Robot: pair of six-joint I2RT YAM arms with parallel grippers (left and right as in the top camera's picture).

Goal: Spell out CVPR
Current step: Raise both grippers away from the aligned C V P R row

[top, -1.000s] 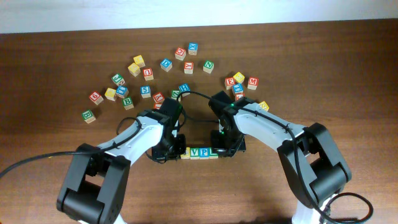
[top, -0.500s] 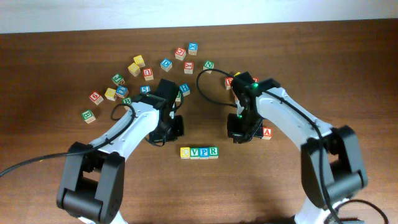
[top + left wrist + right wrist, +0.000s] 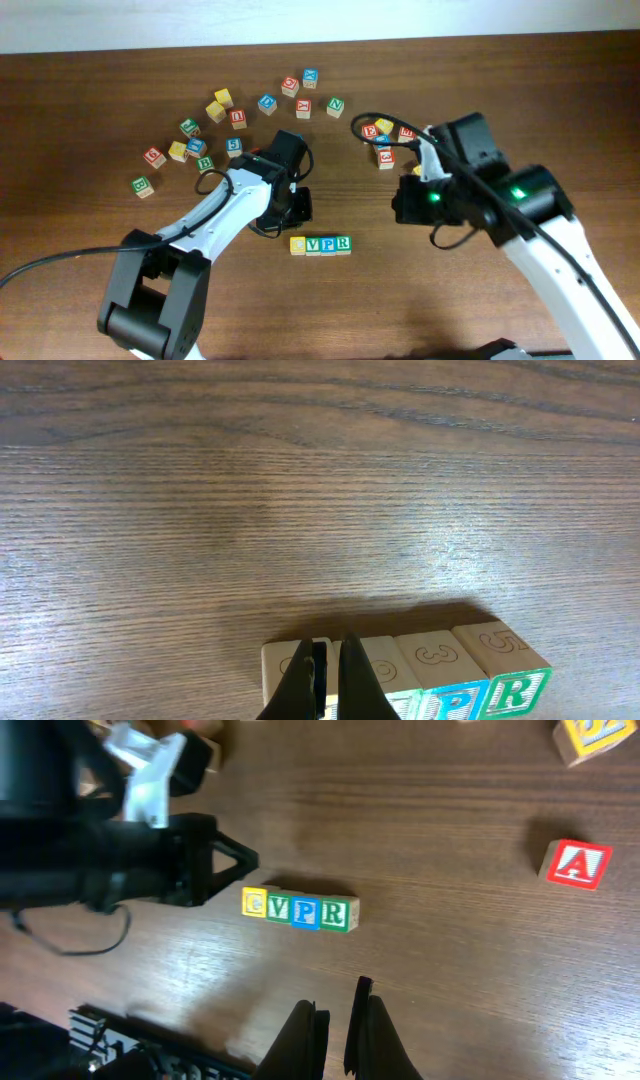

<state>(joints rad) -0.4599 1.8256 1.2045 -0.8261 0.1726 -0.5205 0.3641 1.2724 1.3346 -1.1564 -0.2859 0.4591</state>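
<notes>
CVPR row (image 3: 320, 244) complete on the bench (image 3: 90, 300), with both arms off it.
The left arm bends in low behind the row's C end, and the left end effector (image 3: 328, 672) is clenched on nothing. The right arm hangs higher, well to the right, and the right end effector (image 3: 335, 1020) is pinched nearly closed and empty. Loose cubes (image 3: 237, 118) lie scattered beyond.

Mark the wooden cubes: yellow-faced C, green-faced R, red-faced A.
Yellow-faced C cube (image 3: 254, 902): right wrist view, lettered face.
Green-faced R cube (image 3: 338, 912): right wrist view, lettered face.
Red-faced A cube (image 3: 577, 863): right wrist view, lettered face.
</notes>
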